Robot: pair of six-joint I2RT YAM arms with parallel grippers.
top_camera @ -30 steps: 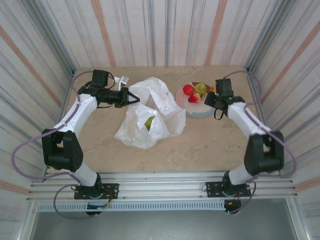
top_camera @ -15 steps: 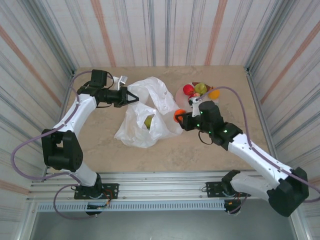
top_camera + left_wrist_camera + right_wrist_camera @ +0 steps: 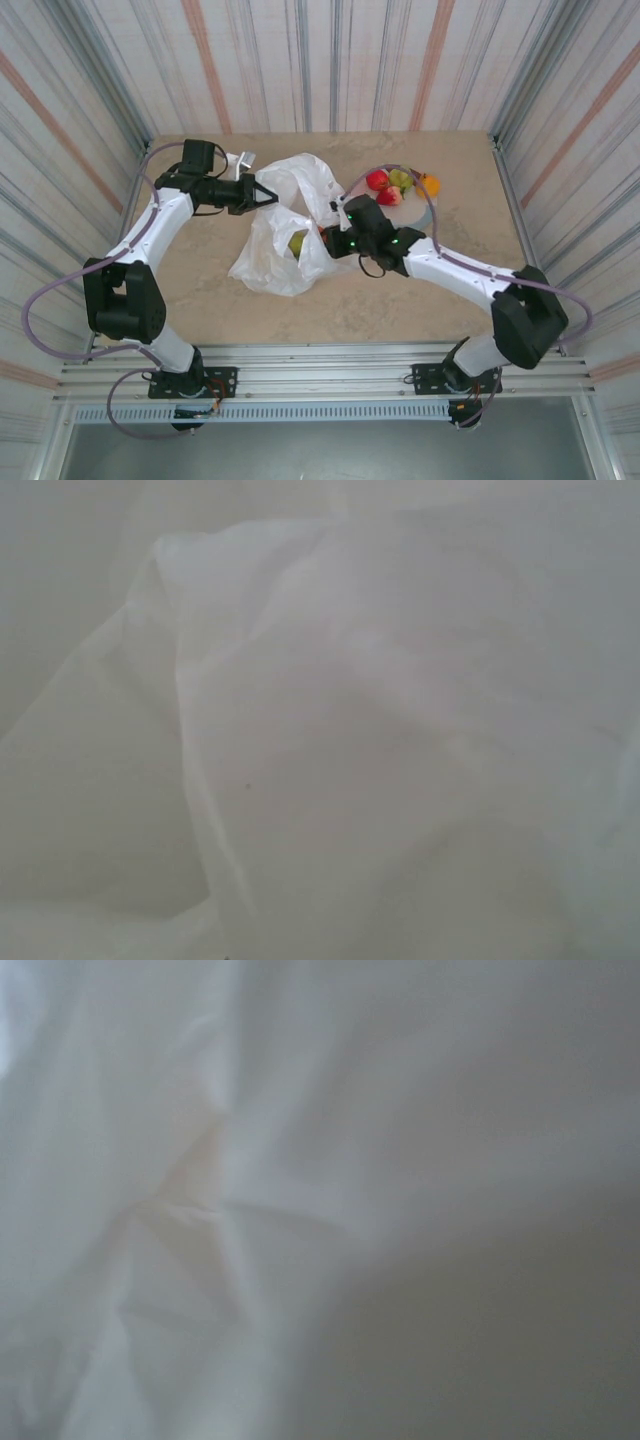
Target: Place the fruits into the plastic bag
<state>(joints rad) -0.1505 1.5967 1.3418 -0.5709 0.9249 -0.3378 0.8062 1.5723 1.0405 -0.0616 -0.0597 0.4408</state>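
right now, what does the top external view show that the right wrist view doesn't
Top external gives the layout: the left gripper pinching the rim of the plastic bag, the right gripper at its mouth with an orange-red fruit, a green fruit inside, and more fruits on the plate. Right wrist adds blurred close-up folds in the film. Both share the bag's white plastic.

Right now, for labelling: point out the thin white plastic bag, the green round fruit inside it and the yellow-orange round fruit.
Thin white plastic bag (image 3: pixel 262 262): top external, lower film.
Green round fruit (image 3: pixel 297 243): top external, visible face.
Yellow-orange round fruit (image 3: pixel 429 184): top external, middle.
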